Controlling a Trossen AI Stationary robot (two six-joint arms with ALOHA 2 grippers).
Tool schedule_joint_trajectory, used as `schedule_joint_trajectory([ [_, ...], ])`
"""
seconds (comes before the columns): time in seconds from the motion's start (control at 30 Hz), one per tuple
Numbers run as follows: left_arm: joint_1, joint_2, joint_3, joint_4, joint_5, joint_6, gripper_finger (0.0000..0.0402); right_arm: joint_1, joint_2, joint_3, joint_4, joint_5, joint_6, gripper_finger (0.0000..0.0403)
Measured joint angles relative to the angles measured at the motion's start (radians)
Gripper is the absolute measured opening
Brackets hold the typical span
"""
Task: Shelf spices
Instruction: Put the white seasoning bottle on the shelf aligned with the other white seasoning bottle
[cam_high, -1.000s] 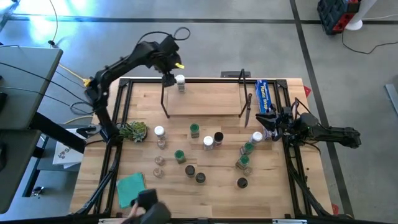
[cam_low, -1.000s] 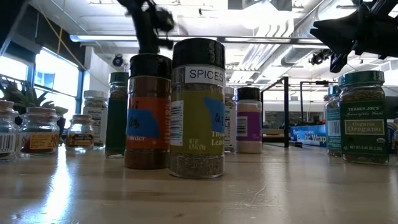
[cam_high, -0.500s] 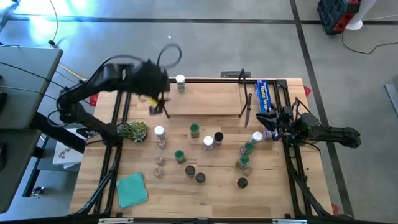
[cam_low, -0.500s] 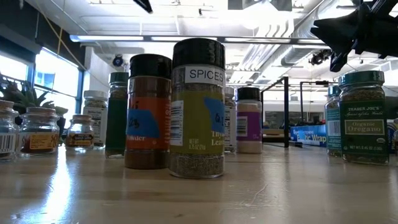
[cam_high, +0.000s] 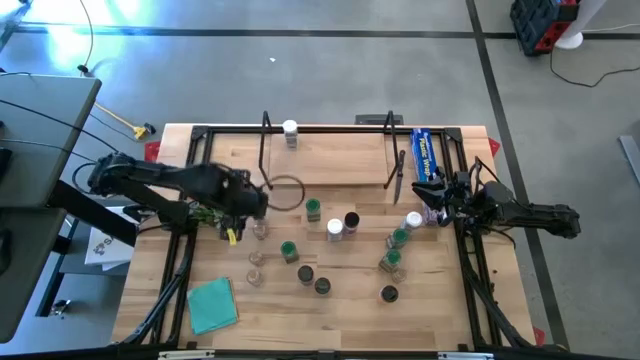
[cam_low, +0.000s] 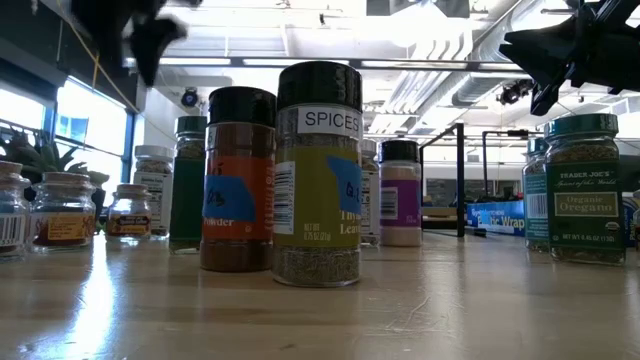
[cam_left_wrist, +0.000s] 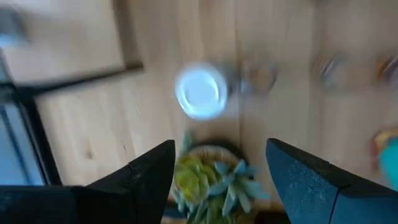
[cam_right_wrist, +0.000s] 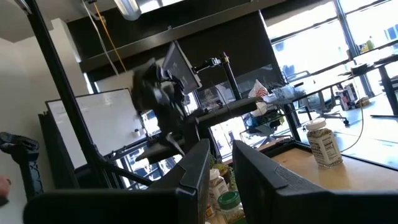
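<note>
The light-wood shelf (cam_high: 325, 160) stands at the table's far edge, with one white-lidded jar (cam_high: 290, 131) upright at its left end. Several spice jars (cam_high: 313, 208) stand on the table in front of it. My left gripper (cam_high: 243, 202) is open and hovers above a white-lidded jar (cam_left_wrist: 201, 94) beside the succulent (cam_left_wrist: 214, 180), its fingers pointing down; in the left wrist view its fingertips (cam_left_wrist: 221, 155) stand short of the lid. My right gripper (cam_high: 435, 195) waits at the table's right side near another white-lidded jar (cam_high: 413, 220), with only a narrow gap between its fingers (cam_right_wrist: 221, 168).
A long blue wrap box (cam_high: 427, 153) lies right of the shelf. A teal cloth (cam_high: 211, 304) lies at the near left. The shelf's black end frames (cam_high: 266, 150) stand upright. In the low view, black-lidded jars (cam_low: 318, 170) stand closest, an oregano jar (cam_low: 583, 185) to their right.
My left gripper has come away from the shelf's left end, leaving the white-lidded jar standing there. It has swung toward the table's near and left side and come down a little, over the white-lidded jar by the succulent. The jars have not moved.
</note>
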Motion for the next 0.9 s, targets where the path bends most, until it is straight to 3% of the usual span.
schedule_joint_trajectory([
  [0.3,0.029,0.015,-0.216,0.064,0.003,0.263,0.0245,0.000,0.000,0.000,0.001,0.001,0.005,0.0066],
  [0.6,0.133,0.016,-0.254,0.287,-0.031,0.522,0.0245,0.000,0.000,0.000,0.003,0.003,0.004,0.0066],
  [0.9,0.184,0.016,-0.254,0.397,0.060,0.772,0.0245,0.000,0.000,0.000,0.000,0.003,0.004,0.0066],
])
